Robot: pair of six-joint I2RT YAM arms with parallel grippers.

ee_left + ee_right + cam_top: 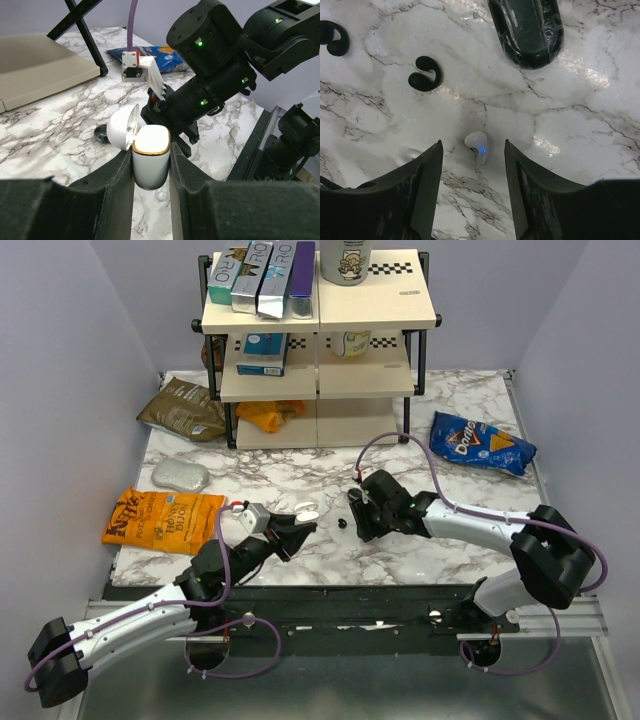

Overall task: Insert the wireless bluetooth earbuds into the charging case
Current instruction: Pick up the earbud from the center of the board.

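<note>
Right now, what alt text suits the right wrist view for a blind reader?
The open right gripper straddles a small white earbud, glowing blue, on a marble table. Two black curved buds and a black oval pod lie beyond.

Robotics laboratory test cell. Indicators: plain grey partition walls (pixel 60 390) enclose a white marble-pattern tabletop (pixel 300 480). A left robot arm (pixel 130 625) and a right robot arm (pixel 480 525) are bolted to a metal base rail (pixel 350 615). A beige black-framed shelf rack (pixel 370 310) holds packaged goods.

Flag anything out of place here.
A white earbud, blue light lit, lies loose on the marble between the right tool's open fingers, outside the open white case gripped by the left tool.
</note>
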